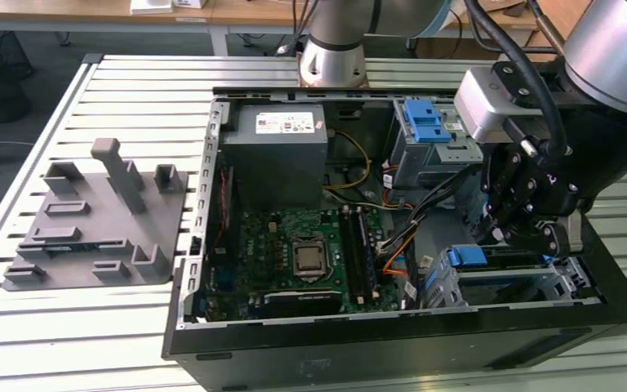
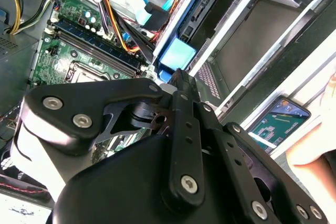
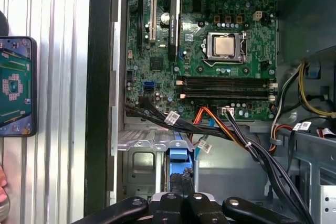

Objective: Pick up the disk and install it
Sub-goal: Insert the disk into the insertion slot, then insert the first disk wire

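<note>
Disk, blue carrier rails, standing on edge inside drive cage beside motherboard

I see an open computer case on the slatted tabletop, green motherboard beside the grey power supply; a grey fixture plate lies at the exterior view's left.

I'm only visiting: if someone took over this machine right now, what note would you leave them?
The gripper hangs low over the drive cage in the open computer case; whether it grips cannot be told.
The disk sits in that cage, blue carrier end showing beside the gripper.
Done: disk is in the cage.
Left: full seating is not confirmed.
</note>
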`<state>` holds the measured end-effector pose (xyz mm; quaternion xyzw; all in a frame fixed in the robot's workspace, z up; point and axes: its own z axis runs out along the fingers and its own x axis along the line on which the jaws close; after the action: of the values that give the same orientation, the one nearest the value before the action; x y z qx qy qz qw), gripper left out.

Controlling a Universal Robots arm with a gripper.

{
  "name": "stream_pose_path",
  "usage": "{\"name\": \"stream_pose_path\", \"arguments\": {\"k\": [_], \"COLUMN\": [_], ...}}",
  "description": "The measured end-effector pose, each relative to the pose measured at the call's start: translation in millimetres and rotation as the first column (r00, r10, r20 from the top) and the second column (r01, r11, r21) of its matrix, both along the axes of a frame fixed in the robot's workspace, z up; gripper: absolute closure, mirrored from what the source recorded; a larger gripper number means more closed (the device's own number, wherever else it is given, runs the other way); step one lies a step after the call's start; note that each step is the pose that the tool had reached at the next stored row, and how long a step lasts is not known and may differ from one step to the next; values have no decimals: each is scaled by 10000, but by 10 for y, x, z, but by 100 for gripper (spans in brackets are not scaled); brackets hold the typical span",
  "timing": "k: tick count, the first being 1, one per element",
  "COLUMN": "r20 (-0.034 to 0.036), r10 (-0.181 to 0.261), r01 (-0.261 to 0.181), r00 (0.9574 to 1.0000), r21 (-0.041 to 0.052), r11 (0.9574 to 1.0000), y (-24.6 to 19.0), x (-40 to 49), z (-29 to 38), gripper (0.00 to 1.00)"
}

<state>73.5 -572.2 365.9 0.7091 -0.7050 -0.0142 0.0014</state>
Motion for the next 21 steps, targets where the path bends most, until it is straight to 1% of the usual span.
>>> {"name": "stream_pose_path", "arguments": {"k": [3,16,21], "r20": [2,2,2], "r10": [0,0,0], "r01": [0,0,0], "r00": [10000,10000,10000], "r21": [-1,0,0], "r11": [10000,10000,10000], "y": [0,0,0], "x": [38,51,119], "z": [-9,-12,-12], "gripper": [89,89,89]}}
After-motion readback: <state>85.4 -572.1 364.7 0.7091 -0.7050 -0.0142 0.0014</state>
